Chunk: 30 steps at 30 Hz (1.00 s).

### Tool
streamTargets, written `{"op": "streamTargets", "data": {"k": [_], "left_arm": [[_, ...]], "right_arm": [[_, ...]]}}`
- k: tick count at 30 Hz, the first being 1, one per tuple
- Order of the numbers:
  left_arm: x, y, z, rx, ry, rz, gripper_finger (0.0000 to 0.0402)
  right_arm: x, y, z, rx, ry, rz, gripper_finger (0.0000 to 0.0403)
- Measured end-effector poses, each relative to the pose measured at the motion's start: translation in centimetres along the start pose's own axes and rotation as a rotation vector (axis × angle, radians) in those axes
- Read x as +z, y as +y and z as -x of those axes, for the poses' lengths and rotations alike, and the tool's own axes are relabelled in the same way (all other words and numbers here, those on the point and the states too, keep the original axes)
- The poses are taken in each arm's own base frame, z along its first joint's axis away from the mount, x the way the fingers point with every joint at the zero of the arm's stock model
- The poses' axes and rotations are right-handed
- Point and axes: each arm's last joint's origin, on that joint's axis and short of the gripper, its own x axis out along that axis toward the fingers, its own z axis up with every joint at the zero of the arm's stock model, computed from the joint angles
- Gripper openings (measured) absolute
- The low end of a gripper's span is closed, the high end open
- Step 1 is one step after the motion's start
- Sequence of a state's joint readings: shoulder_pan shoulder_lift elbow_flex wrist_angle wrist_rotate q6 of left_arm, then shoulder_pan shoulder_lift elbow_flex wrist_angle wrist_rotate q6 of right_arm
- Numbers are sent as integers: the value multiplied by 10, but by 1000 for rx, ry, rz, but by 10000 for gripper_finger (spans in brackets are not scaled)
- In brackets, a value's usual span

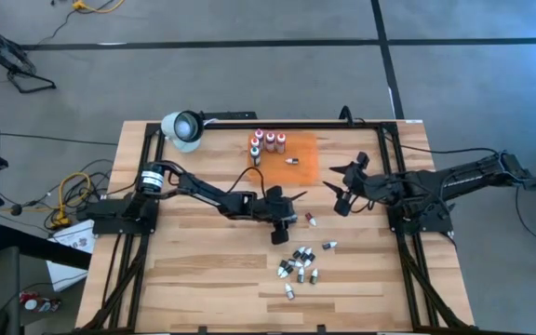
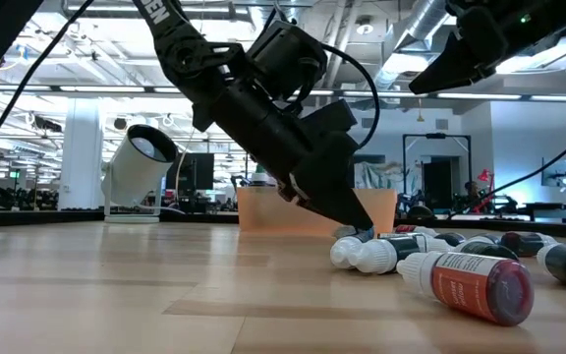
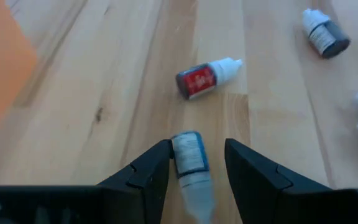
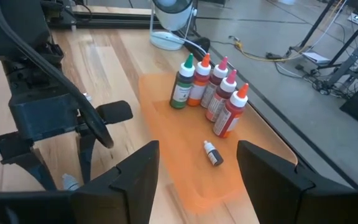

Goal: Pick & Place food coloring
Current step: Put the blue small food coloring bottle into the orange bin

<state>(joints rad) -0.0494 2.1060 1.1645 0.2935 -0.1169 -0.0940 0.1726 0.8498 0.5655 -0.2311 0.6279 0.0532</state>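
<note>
Left wrist view: a small dropper bottle (image 3: 190, 163) with a pale label lies on the wooden table (image 3: 104, 93) between the two fingers of the left gripper (image 3: 196, 163). The fingers sit close on each side of it, but whether they squeeze it yet cannot be told. A red bottle (image 3: 205, 77) with a white cap lies just ahead. More little bottles (image 1: 301, 263) lie in a loose pile near the front of the table.

On the orange mat (image 1: 307, 164) five taller bottles (image 4: 210, 93) stand upright in a tight bunch, and one tiny dropper (image 4: 213, 153) lies on its side near them. The right gripper (image 1: 344, 185) hangs above the mat's edge with its fingers wide apart, holding nothing.

A white lamp (image 1: 183, 128) sits at the back of the table.
</note>
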Motion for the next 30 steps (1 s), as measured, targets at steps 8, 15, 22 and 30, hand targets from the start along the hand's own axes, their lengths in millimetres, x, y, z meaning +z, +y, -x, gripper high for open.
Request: {"op": "streamTargets", "data": {"k": [8, 15, 22, 30], "left_arm": [[-9, -1, -10, -15, 15, -2, 148], [-9, 0, -10, -3, 18, -3, 139], [-9, 0, -9, -1, 19, -3, 98], [-9, 0, -9, 2, 19, -4, 76]], "right_arm": [[-2, 4, -6, -4, 23, 15, 209], [-2, 2, -8, -18, 31, 11, 209], [-2, 2, -8, -17, 31, 12, 209], [-2, 2, -8, -17, 31, 12, 209]]}}
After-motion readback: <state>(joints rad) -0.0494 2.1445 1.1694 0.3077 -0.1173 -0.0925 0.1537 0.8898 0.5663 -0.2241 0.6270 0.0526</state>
